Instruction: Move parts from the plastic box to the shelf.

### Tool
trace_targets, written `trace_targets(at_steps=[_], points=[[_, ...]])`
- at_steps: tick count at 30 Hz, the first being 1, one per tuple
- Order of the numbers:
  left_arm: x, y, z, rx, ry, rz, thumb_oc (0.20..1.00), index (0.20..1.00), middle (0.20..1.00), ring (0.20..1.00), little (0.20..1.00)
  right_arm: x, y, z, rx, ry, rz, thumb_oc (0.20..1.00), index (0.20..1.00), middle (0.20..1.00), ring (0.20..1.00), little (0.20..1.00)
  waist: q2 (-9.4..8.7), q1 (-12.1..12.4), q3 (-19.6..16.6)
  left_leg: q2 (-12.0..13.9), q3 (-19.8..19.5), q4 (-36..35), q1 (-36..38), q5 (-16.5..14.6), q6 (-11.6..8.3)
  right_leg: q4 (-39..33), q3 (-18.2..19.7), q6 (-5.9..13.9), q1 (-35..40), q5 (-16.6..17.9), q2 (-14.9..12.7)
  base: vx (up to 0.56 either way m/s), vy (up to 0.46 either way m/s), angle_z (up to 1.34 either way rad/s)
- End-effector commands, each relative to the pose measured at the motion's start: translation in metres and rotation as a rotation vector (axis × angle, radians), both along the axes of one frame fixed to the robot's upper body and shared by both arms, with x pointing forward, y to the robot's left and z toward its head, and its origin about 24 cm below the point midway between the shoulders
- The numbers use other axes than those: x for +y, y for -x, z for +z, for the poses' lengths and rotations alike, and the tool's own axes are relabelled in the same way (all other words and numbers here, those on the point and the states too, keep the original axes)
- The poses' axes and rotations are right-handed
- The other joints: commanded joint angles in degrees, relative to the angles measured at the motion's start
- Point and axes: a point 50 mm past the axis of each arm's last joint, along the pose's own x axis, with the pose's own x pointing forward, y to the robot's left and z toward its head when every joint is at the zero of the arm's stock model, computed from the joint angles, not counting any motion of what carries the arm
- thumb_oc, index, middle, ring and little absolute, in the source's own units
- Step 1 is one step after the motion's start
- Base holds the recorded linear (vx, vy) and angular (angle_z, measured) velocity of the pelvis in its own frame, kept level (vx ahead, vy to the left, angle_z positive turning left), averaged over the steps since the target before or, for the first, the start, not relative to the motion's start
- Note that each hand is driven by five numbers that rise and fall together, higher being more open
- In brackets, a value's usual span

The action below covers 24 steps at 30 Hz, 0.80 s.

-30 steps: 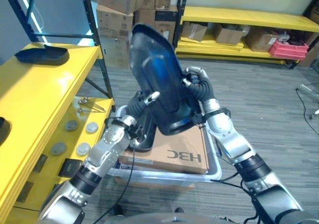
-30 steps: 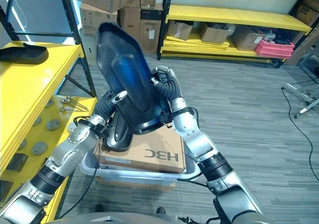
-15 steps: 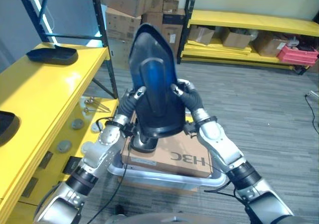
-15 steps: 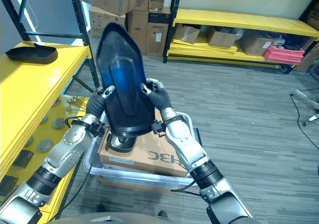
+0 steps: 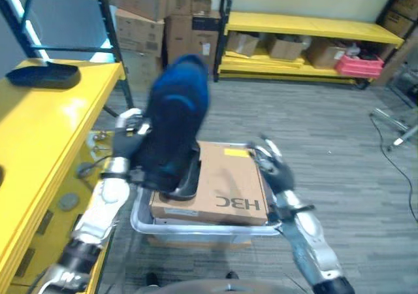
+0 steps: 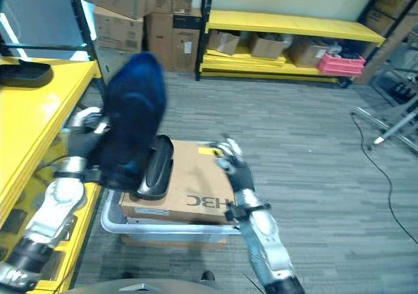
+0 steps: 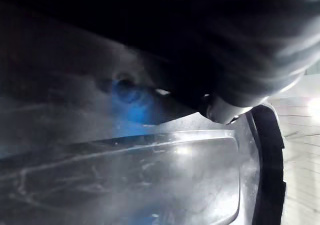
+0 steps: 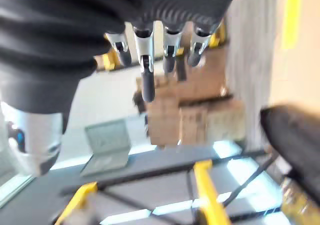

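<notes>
A large dark blue moulded part (image 5: 175,121) stands nearly upright in the air by the edge of the yellow shelf (image 5: 39,137). My left hand (image 5: 127,129) is shut on its left edge, and its glossy surface (image 7: 150,160) shows right up close in the left wrist view. My right hand (image 5: 273,165) is off the part, over the right side of the plastic box (image 5: 208,226), with its fingers (image 8: 145,70) straight and nothing in them. A second dark part (image 5: 187,179) lies on the cardboard carton (image 5: 228,183) in the box.
Another dark part (image 5: 42,76) rests at the far end of the shelf top. Metal discs (image 5: 67,201) lie on the lower shelf level. Black rack posts (image 5: 108,26), stacked cartons (image 5: 147,19) and a far yellow rack (image 5: 300,26) stand behind, with grey floor to the right.
My right hand has let go of the big part and dropped to the box's right side. My left hand has swung the part left toward the shelf. The camera has also shifted.
</notes>
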Motion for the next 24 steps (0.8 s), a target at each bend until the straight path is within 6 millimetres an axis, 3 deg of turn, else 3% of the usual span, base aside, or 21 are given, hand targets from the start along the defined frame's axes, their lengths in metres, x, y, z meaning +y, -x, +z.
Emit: trace_targets(at_steps=[1,3,4,5,6,8,11,14,16,17,20,24], points=[[-0.019,-0.008,0.044,-0.299,0.028,-0.110,0.200,0.200,0.200,0.200,0.200,-0.016,-0.005,0.013,-0.059,0.183,0.032,1.000,1.000,1.000,1.000,1.000,4.56,-2.32,-0.39,-2.53,-5.26,-0.08,1.63,-3.78,4.06,5.14,8.01,0.73,-1.63,-2.78,4.51,-0.03,-0.091,0.85],[-0.019,-0.006,0.047,-0.318,0.053,-0.134,0.200,0.200,0.200,0.200,0.200,-0.039,0.013,-0.016,0.102,0.213,-0.017,1.000,1.000,1.000,1.000,1.000,4.48,-3.74,-0.08,-2.71,-7.62,-0.08,1.26,-3.50,3.98,6.59,10.29,-0.29,-1.99,-4.03,6.71,-0.04,-0.195,1.26],[-0.019,-0.006,0.050,-0.333,0.099,-0.143,0.200,0.200,0.200,0.200,0.200,-0.048,0.024,-0.043,0.247,0.235,-0.020,1.000,1.000,1.000,1.000,1.000,4.26,-3.81,0.31,-2.56,-8.32,-0.08,0.97,-3.26,3.70,6.65,9.77,-0.83,-1.82,-4.44,7.31,-0.07,-0.276,0.70],[-0.019,-0.006,0.051,-0.341,0.123,-0.151,0.200,0.200,0.200,0.200,0.200,-0.051,0.033,-0.063,0.340,0.230,-0.013,1.000,1.000,1.000,1.000,1.000,4.06,-3.64,0.48,-2.45,-8.80,-0.08,0.81,-3.10,3.52,6.45,9.37,-1.23,-1.68,-4.61,7.71,-0.09,-0.361,0.56],[-0.022,-0.006,0.053,-0.358,0.149,-0.161,0.200,0.200,0.200,0.200,0.200,-0.052,0.049,-0.097,0.510,0.264,0.015,1.000,1.000,1.000,1.000,1.000,3.75,-2.93,0.93,-2.24,-10.02,-0.08,0.62,-2.86,3.19,5.86,8.66,-2.00,-0.93,-4.86,8.31,-0.04,-0.298,0.37],[-0.023,-0.004,0.057,-0.387,0.184,-0.185,0.200,0.200,0.200,0.200,0.200,-0.050,0.072,-0.133,0.737,0.266,0.053,1.000,1.000,1.000,1.000,1.000,3.61,-1.51,1.50,-1.88,-11.61,-0.08,0.43,-2.49,2.48,4.79,7.45,-2.76,0.14,-4.91,8.71,-0.02,-0.264,0.38],[-0.021,0.001,0.063,-0.421,0.203,-0.203,0.200,0.200,0.200,0.200,0.200,-0.047,0.101,-0.171,0.994,0.235,0.071,1.000,1.000,1.000,1.000,1.000,3.70,1.79,2.38,-1.15,-14.45,-0.08,-0.79,-1.58,1.14,2.24,5.25,-3.25,1.46,-4.29,8.64,-0.04,-0.200,0.47],[-0.017,0.007,0.071,-0.455,0.209,-0.194,0.200,0.200,0.200,0.200,0.200,-0.042,0.119,-0.192,1.187,0.193,0.048,1.000,1.000,1.000,1.000,1.000,4.41,5.25,4.29,-0.41,-15.78,-0.08,-3.82,0.33,-0.41,0.84,2.90,-3.77,2.30,-4.43,8.92,-0.11,-0.136,0.44],[-0.015,0.009,0.074,-0.454,0.208,-0.207,0.200,0.200,0.200,0.200,0.200,-0.038,0.147,-0.205,1.406,0.151,0.036,1.000,1.000,1.000,1.000,1.000,5.18,6.48,6.02,1.93,-9.41,0.10,-5.74,2.59,-2.17,0.26,-2.40,-3.40,3.77,-4.57,8.26,-0.14,-0.012,0.82],[-0.016,0.009,0.074,-0.446,0.210,-0.250,0.200,0.200,0.200,0.200,0.200,-0.038,0.169,-0.209,1.523,0.144,0.003,1.000,1.000,1.000,1.000,1.000,5.52,6.07,6.37,4.43,-0.56,1.00,-6.07,3.97,-3.13,0.26,-8.52,-2.63,4.72,-4.19,7.12,-0.11,0.064,1.63],[-0.019,0.011,0.075,-0.460,0.187,-0.223,0.200,0.200,0.200,0.200,0.200,-0.039,0.181,-0.210,1.614,0.166,0.038,1.000,1.000,1.000,1.000,1.000,5.56,5.48,6.13,6.21,5.38,2.73,-4.53,3.59,-3.11,0.73,-12.95,-2.52,4.92,-3.77,5.83,-0.08,0.148,2.35],[-0.015,0.014,0.074,-0.475,0.140,-0.129,0.200,0.200,0.200,0.200,0.200,-0.035,0.171,-0.210,1.578,0.146,0.092,1.000,1.000,1.000,1.000,1.000,5.59,5.62,4.50,6.22,8.41,3.91,-1.13,0.59,-2.33,1.03,-16.33,-2.18,4.58,-2.80,3.59,0.00,0.251,1.52]])
